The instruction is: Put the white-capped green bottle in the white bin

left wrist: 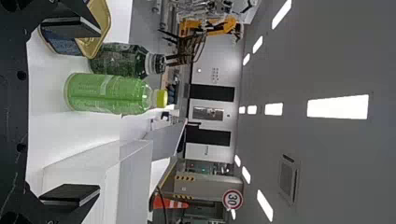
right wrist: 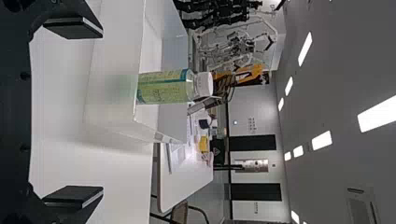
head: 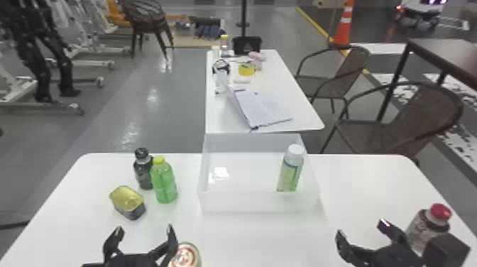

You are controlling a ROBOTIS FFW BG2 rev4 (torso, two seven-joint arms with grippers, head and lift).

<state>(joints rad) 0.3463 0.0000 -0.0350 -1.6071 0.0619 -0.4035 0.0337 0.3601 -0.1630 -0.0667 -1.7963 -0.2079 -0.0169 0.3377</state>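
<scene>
Head view: white-capped bottle (head: 290, 171) beyond right end effector (head: 362, 230).

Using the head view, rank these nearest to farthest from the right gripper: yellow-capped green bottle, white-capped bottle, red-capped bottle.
1. Red-capped bottle, beside the gripper
2. White-capped bottle, right side of the bin
3. Yellow-capped green bottle, left of the bin

Bright ceiling lights (left wrist: 338, 107), glare on floor (head: 152, 97) (rather patchy)
</scene>
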